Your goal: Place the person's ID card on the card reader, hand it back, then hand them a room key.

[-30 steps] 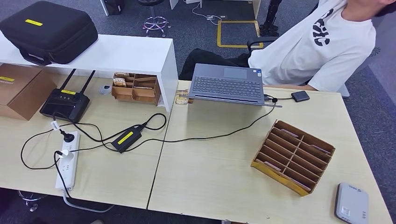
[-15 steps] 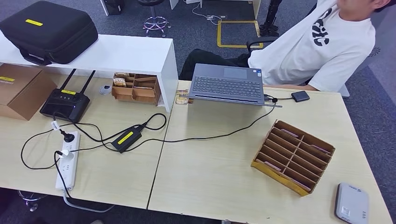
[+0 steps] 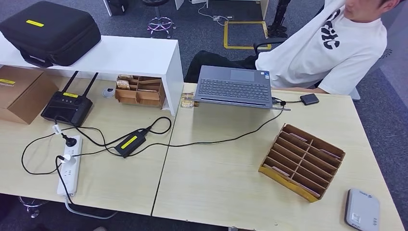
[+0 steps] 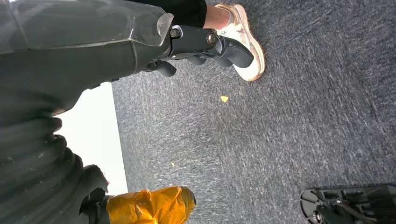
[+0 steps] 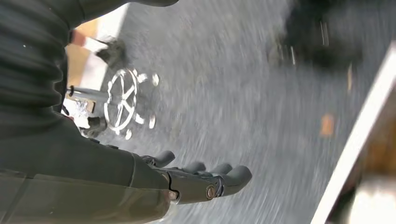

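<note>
The left robot hand [image 4: 205,44] hangs over grey carpet, its dark fingers [image 4: 233,49] stretched nearly straight and side by side, holding nothing and touching nothing. The right robot hand [image 5: 201,179] also hangs over the carpet, its fingers [image 5: 233,176] extended in a loose row with small gaps between them, gripping nothing.

The head view looks down on the pale wooden bench [image 3: 216,178]. The flat grey rectangular card reader [image 3: 362,211] lies at the bench's near right corner, just beside the tilted brown cardboard sorter with rows of slots [image 3: 302,161], where a few pale cards sit in the compartments; whether these are room keys cannot be told. A grey open laptop [image 3: 234,86] stands at the far edge, in front of a seated person in a white printed T-shirt [image 3: 327,48]. To the left lie a white power strip [image 3: 69,166], a black power adapter with a yellow label [image 3: 129,143], a black router with two antennas [image 3: 67,106] and a white raised shelf [image 3: 110,55] carrying a black zipped case [image 3: 50,31].

The left wrist view adds a person's pale shoe [image 4: 245,44] on the carpet beyond the fingertips. The right wrist view, blurred, shows the star base of a chair [image 5: 122,100].
</note>
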You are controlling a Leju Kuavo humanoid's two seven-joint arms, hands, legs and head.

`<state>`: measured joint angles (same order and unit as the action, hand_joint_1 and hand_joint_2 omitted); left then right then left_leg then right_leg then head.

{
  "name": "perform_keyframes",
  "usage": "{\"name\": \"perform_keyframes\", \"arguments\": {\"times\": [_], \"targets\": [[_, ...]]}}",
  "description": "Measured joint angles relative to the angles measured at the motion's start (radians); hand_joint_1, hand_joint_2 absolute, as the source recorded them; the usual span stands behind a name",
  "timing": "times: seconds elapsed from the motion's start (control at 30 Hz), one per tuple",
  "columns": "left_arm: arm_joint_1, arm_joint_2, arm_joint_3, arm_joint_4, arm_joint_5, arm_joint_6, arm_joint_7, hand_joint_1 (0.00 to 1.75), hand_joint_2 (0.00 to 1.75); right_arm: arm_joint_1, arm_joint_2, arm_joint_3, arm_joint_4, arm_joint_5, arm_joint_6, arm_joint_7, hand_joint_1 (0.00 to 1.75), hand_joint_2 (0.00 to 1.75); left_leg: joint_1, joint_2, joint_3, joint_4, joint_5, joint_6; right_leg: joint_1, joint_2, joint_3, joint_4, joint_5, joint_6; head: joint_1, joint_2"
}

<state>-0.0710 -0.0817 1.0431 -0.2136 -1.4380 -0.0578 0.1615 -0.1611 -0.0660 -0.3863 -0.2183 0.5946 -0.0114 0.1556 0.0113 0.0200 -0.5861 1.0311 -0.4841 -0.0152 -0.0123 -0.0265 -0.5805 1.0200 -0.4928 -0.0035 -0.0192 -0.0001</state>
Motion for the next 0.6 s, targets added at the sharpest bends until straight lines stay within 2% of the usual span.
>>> {"name": "perform_keyframes", "arguments": {"times": [0.07, 0.1, 0.27, 0.33, 0.5, 0.6], "targets": [[0.0, -0.001, 0.0, 0.0, 0.005, 0.004, 0.001, 0.0, 1.75, -0.004, -0.002, -0.006, -0.002, -0.009, -0.05, 0.004, 0.0, 1.75, 0.0, 0.0, 0.0, 0.0, 0.0, 0.0, 0.0, 0.0, 0.0, 0.0, 0.0, 0.0, 0.0, 0.0], [0.0, -0.001, 0.0, 0.0, 0.006, 0.005, 0.001, 0.0, 1.75, -0.006, -0.004, -0.01, -0.002, -0.01, -0.042, 0.005, 0.0, 1.75, 0.0, 0.0, 0.0, 0.0, 0.0, 0.0, 0.0, 0.0, 0.0, 0.0, 0.0, 0.0, 0.0, 0.0], [0.0, 0.0, -0.001, 0.0, -0.004, -0.005, 0.001, 0.0, 1.75, -0.003, -0.003, -0.014, 0.001, 0.017, 0.186, -0.014, 0.0, 1.75, 0.0, 0.0, 0.0, 0.0, 0.0, 0.0, 0.0, 0.0, 0.0, 0.0, 0.0, 0.0, 0.0, 0.0], [-0.001, 0.0, -0.002, 0.0, -0.009, -0.009, 0.001, 0.0, 1.75, 0.002, 0.0, -0.012, 0.002, 0.025, 0.209, -0.026, 0.0, 1.75, 0.0, 0.0, 0.0, 0.0, 0.0, 0.0, 0.0, 0.0, 0.0, 0.0, 0.0, 0.0, 0.0, 0.0], [0.0, 0.0, -0.002, 0.0, 0.004, -0.001, 0.001, 0.0, 1.75, 0.0, 0.0, -0.016, -0.001, 0.021, -0.007, -0.02, 0.0, 1.75, 0.0, 0.0, 0.0, 0.0, 0.0, 0.0, 0.0, 0.0, 0.0, 0.0, 0.0, 0.0, 0.0, 0.0], [0.0, -0.001, -0.002, 0.0, 0.01, 0.006, 0.002, 0.0, 1.75, -0.008, -0.001, -0.025, -0.002, 0.01, -0.029, -0.016, 0.0, 1.75, 0.0, 0.0, 0.0, 0.0, 0.0, 0.0, 0.0, 0.0, 0.0, 0.0, 0.0, 0.0, 0.0, 0.0]]}}
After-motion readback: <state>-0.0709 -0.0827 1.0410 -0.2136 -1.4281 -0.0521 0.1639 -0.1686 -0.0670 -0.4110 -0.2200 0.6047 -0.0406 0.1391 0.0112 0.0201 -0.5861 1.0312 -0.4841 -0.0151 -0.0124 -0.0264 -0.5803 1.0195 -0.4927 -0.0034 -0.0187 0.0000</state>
